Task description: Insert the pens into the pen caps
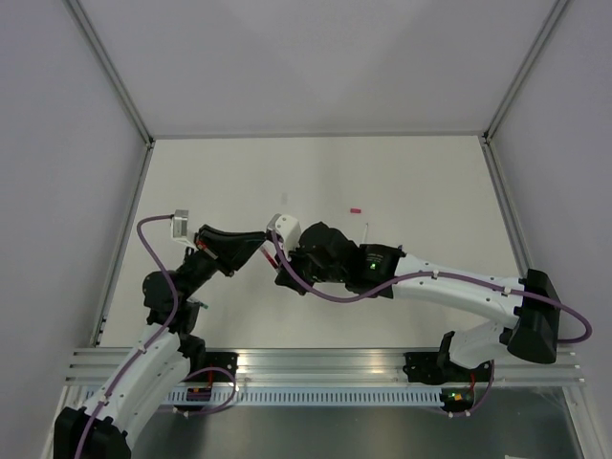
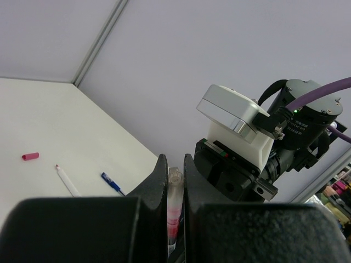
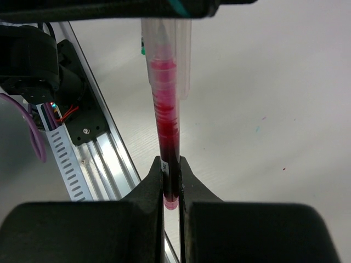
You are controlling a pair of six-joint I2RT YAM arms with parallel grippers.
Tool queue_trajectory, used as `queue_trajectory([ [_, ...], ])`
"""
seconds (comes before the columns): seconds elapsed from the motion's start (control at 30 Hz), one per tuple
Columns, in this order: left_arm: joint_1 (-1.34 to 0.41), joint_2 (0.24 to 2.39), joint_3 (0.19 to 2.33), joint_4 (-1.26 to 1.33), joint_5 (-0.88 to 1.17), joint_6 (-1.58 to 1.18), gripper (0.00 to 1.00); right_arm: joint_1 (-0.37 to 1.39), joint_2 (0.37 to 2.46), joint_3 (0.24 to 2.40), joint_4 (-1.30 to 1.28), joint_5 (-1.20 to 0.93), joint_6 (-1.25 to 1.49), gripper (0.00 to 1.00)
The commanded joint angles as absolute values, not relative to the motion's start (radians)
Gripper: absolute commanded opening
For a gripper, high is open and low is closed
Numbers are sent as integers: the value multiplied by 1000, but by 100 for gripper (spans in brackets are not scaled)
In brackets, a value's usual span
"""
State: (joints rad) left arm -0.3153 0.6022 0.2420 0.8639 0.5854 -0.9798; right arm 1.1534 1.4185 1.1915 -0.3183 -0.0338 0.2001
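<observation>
The red pen [image 3: 167, 137] looks like glossy see-through plastic, and the clear cap [image 3: 184, 66] is the same sort of shiny plastic, a bit cloudy. The right gripper [image 3: 170, 163] is matt black plastic (slightly grainy up close). The table [image 1: 382, 191] is a matt white sheet. The rail [image 1: 335, 361] along the bottom is brushed metal, the purple cable [image 1: 335, 295] is smooth with a slight sheen, and the camera housing [image 2: 244, 134] is white plastic with a silvery plate.
</observation>
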Motion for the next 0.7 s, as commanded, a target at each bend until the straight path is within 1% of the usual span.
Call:
queue_trajectory([
  [0.0, -354, 620, 181, 764, 871, -1000, 2, 1068, 1394, 1342, 63, 115, 201, 0],
  [0.1, -356, 643, 204, 767, 890, -996, 2, 1068, 1405, 1335, 46, 58, 209, 0],
  [0.13, -354, 644, 215, 758, 891, -993, 7, 1068, 1408, 1322, 49, 37, 230, 0],
  [0.17, -354, 644, 227, 743, 882, -985, 17, 1068, 1410, 1306, 58, -21, 236, 0],
  [0.2, -354, 643, 262, 717, 871, -973, 38, 1072, 1407, 1258, 70, -32, 244, 0],
  [0.23, -354, 643, 290, 631, 838, -933, 46, 1072, 1402, 1235, 84, -32, 250, 0],
  [0.27, -356, 644, 316, 589, 822, -911, 50, 1072, 1385, 1211, 89, -34, 256, 0],
  [0.3, -354, 653, 369, 559, 813, -885, 63, 1072, 1373, 1159, 97, -29, 258, 0],
  [0.37, -354, 670, 452, 465, 787, -853, 74, 1072, 1332, 1090, 107, -26, 267, 0],
  [0.47, -353, 707, 515, 385, 772, -818, 84, 1072, 1281, 1045, 65, 11, 281, 0],
  [0.5, -353, 716, 547, 371, 770, -804, 91, 1071, 1264, 1014, 57, 27, 282, 0],
  [0.57, -353, 736, 567, 330, 776, -796, 100, 1068, 1224, 968, 22, 86, 294, 0],
  [0.67, -354, 735, 575, 270, 726, -752, 100, 1054, 1178, 867, 3, 164, 353, 0],
])
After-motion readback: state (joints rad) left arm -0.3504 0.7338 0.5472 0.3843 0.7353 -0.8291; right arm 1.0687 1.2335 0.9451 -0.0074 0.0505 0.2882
